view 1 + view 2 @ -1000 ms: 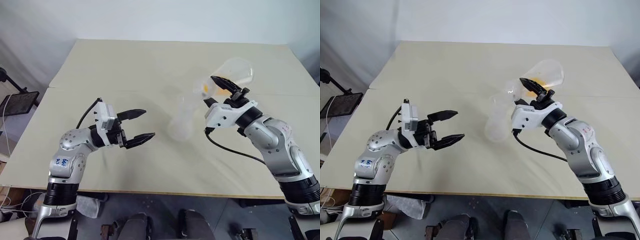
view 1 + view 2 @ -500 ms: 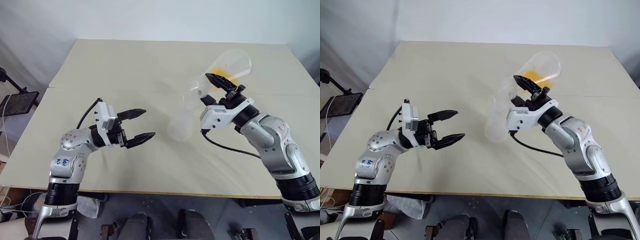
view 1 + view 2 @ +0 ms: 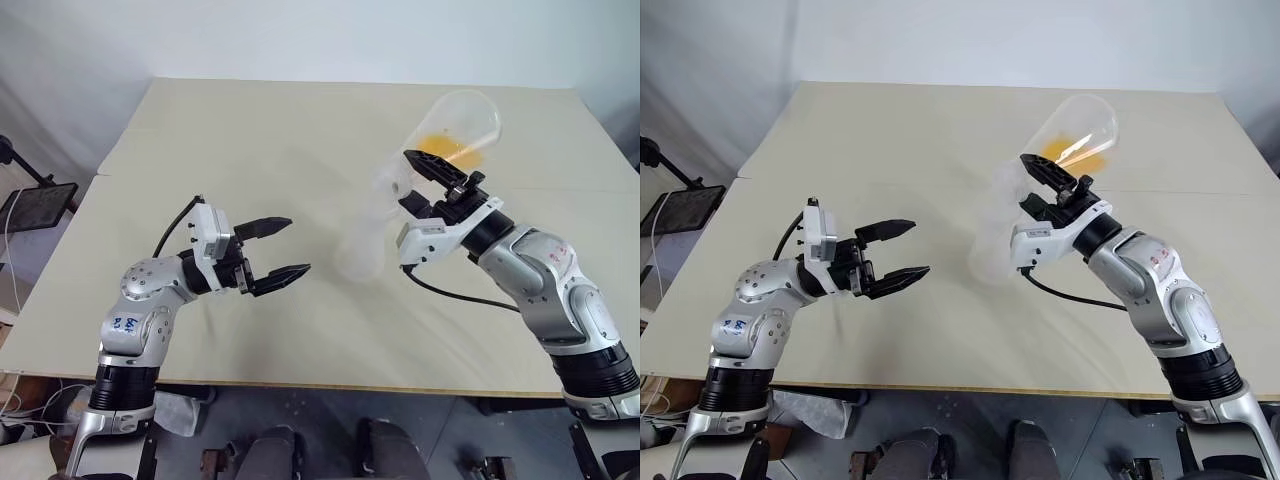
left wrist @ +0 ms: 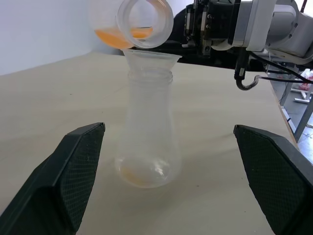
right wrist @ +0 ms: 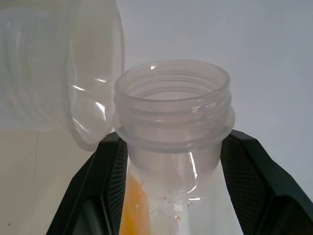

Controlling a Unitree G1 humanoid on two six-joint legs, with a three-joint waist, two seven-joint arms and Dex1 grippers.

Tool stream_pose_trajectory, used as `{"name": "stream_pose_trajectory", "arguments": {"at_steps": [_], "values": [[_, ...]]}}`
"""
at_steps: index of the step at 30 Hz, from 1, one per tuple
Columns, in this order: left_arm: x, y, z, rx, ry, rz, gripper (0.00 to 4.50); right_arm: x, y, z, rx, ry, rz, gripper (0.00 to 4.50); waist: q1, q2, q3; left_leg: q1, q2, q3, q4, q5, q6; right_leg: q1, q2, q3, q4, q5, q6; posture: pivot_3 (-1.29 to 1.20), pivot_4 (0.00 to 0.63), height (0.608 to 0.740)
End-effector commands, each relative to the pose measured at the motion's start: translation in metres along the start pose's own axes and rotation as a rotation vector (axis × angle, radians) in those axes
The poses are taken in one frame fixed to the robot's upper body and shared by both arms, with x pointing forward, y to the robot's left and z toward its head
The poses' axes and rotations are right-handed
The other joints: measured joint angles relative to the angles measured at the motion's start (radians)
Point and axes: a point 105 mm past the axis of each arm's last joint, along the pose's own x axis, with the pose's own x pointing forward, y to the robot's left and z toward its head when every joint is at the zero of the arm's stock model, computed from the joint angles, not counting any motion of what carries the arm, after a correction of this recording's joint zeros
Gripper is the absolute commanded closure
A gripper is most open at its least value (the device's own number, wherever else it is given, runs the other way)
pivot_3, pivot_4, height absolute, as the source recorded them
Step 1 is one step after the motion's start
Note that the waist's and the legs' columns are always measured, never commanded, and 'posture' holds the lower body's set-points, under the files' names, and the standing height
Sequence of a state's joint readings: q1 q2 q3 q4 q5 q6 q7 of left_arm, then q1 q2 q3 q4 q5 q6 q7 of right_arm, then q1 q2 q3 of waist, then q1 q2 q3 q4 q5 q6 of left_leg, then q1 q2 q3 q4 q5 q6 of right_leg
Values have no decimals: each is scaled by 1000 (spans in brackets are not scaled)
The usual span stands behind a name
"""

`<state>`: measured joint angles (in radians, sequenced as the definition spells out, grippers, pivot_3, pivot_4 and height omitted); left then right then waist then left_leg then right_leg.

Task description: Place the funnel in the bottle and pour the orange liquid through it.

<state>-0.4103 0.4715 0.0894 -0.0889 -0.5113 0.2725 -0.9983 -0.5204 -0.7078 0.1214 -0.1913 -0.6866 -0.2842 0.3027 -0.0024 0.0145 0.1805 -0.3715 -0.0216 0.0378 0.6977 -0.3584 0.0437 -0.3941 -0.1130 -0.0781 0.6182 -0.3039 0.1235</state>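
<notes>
The right gripper (image 3: pixel 432 178) clamps the neck of one larger flask (image 3: pixel 455 130), tipped with its mouth over the funnel (image 4: pixel 151 57); orange liquid (image 3: pixel 447 147) pools inside it; the funnel sits in the one bottle (image 4: pixel 148 142) on the table (image 3: pixel 250 130); the left gripper (image 3: pixel 280 248) hangs open beside it, empty.

My silver-grey arms end in white wrist blocks, black cross-hatched fingers (image 4: pixel 78 171), looping black cables, and blue and red scribbles.

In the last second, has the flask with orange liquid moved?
Yes. The pouring flask, gripped by the right gripper, has tipped further, its mouth nearer the funnel on the standing bottle.
</notes>
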Motion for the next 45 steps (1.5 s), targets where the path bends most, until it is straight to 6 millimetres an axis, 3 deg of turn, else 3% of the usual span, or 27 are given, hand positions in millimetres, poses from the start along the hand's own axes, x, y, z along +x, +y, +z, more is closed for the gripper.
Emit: {"name": "stream_pose_trajectory", "arguments": {"at_steps": [1, 45], "values": [[1, 0, 7, 31, -26, -7, 0, -2, -20, -1, -48, -6, -72, 2105, 0, 0, 0, 0, 0, 0, 0, 0, 0, 0, 0, 0, 0, 0, 0, 0, 150, 740], [3, 1, 7, 36, -45, 2, 0, -2, -30, -8, -193, -1, -120, 2105, 0, 0, 0, 0, 0, 0, 0, 0, 0, 0, 0, 0, 0, 0, 0, 0, 150, 740]]}}
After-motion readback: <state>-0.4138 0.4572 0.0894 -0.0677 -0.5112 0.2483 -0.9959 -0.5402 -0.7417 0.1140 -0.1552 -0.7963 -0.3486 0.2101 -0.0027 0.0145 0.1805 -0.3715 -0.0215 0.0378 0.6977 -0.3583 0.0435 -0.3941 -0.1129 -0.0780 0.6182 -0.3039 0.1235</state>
